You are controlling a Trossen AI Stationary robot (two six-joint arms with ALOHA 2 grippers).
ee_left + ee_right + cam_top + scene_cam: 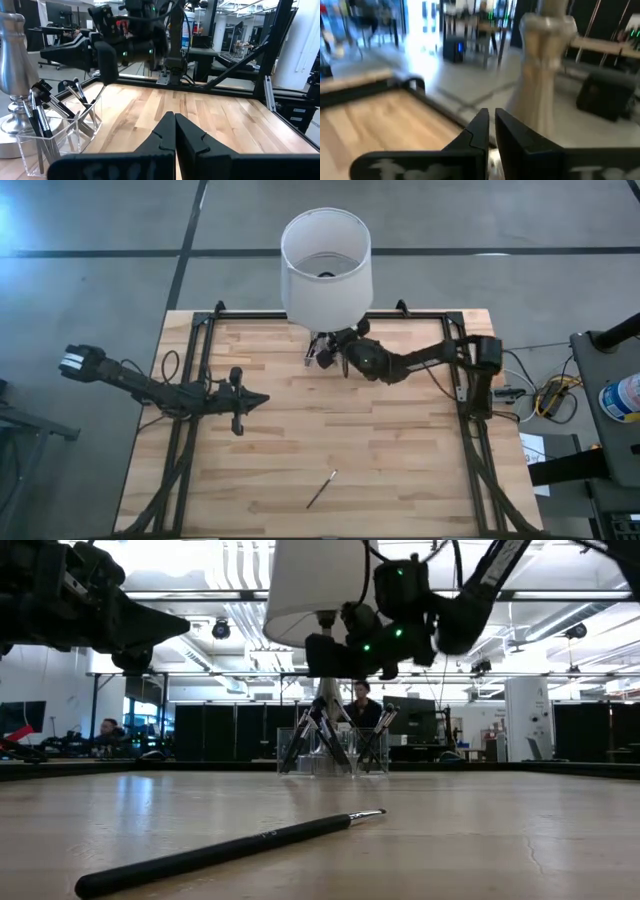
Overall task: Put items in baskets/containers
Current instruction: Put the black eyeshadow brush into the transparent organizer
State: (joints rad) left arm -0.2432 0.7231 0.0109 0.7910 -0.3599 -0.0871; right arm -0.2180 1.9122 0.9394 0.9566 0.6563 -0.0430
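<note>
While the left gripper point(262, 400) waits clenched and empty mid-table, the right gripper point(318, 352) hovers nearly closed, grasping nothing, above the clear brush holder point(333, 752), one makeup brush point(321, 489) lying near the table's front edge.

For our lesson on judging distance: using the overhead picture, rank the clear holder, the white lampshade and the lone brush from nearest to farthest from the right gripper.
1. Clear holder, just beside the right gripper.
2. White lampshade, at the table's far edge.
3. Lone brush, near the front edge.

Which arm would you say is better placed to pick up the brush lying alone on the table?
Probably left: the left gripper hangs nearer the brush, while the right gripper is over the clear holder.
</note>
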